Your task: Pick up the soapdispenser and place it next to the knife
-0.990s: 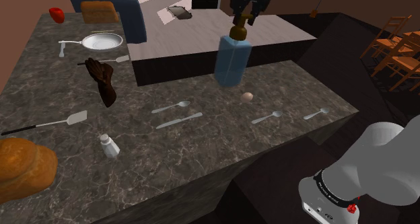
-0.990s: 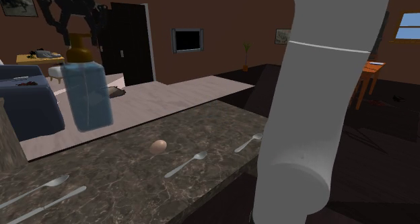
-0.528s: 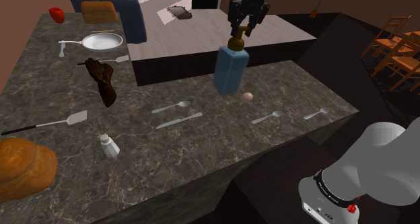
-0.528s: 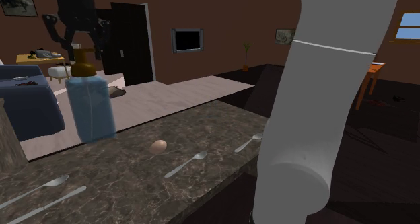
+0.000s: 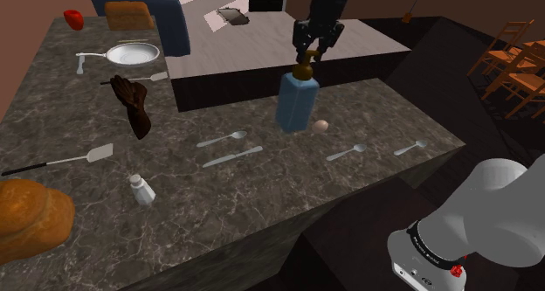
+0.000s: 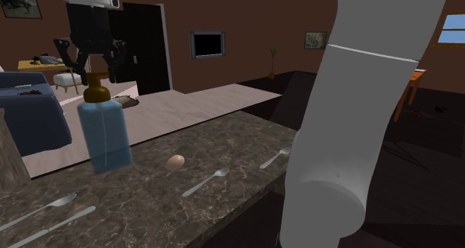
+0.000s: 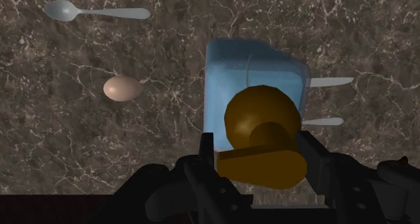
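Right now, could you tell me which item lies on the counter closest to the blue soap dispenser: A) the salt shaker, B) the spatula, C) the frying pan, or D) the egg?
D: in the shoulder view the egg lies right beside the soap dispenser, nearer than anything else.

Shoulder view: elevated, behind the white robot arm (image 5: 489, 215), looking down across the dark veined stone countertop (image 5: 262, 184). Second exterior view: low, close beside that arm. Wrist view: near, straight down (all three share the small tan egg (image 5: 321, 125)).
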Available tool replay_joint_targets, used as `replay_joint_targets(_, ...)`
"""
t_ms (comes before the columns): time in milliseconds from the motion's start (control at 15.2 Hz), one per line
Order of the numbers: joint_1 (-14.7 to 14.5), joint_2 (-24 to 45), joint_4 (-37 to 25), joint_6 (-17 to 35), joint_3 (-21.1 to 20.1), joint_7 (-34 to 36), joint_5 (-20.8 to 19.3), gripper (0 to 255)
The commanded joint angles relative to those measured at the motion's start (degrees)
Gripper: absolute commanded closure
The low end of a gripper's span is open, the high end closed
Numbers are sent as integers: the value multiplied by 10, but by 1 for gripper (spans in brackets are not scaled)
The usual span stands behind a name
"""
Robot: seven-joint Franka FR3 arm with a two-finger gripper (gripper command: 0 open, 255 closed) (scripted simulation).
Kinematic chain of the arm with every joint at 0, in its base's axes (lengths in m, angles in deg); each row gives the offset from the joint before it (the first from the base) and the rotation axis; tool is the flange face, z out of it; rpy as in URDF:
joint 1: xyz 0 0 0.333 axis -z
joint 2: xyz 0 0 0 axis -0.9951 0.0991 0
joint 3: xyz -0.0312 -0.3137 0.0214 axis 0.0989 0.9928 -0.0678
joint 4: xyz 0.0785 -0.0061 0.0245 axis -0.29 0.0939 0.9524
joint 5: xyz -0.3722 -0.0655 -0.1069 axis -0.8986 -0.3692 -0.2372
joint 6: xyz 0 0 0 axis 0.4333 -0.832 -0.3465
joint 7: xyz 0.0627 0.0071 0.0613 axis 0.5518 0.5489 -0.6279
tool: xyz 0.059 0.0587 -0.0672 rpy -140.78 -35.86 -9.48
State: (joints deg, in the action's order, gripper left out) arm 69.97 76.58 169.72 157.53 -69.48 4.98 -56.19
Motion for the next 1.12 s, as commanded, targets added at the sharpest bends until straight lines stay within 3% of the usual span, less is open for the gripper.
replay_joint_targets(0,0,-2,18,17,0,0,0,255)
replay_joint_targets(1056,0,3,136,140,0,-4,1,255)
